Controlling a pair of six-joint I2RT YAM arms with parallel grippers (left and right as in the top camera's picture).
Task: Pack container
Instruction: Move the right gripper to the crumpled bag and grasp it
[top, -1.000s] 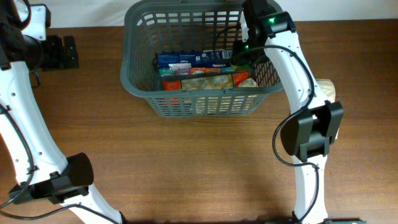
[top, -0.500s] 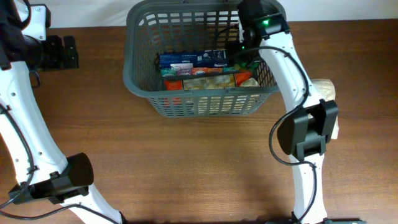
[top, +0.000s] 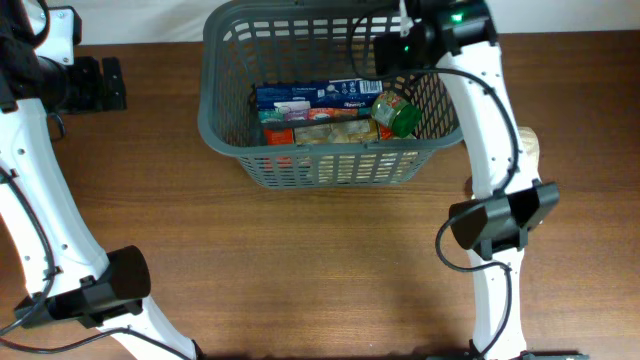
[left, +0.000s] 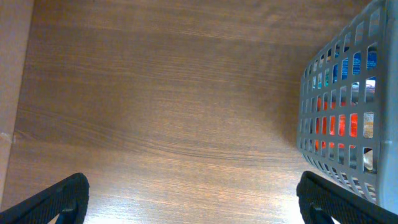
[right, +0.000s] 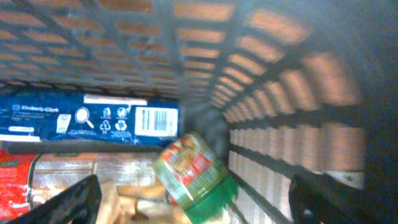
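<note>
While the overhead camera looked straight down, the container (top: 222, 120) stood upright at the far middle of the wooden table (top: 300, 270). A blue box (top: 300, 96) lay along its far side, with coloured packets (top: 335, 128) packed in front of it. A green-lidded jar (top: 393, 112) lay tilted at the right end of the row, close to the basket's right wall. The right arm (top: 490, 110) reached over the container's far right corner, its pincer hidden under the wrist in this view. The left arm (top: 30, 200) ran along the table's left edge, well apart from the basket.

From the left wrist, the left gripper (left: 196, 202) had its two fingers at the lower corners, spread wide with only bare wood between them. The container's slotted wall filled the right edge, red and blue showing through the slots.

From the right wrist, a blurred picture looked down inside the basket. The right gripper (right: 196, 205) was spread wide and held nothing. The jar lay tilted below, lid nearest the camera, just beside the blue box's barcode end and near the lattice wall.
</note>
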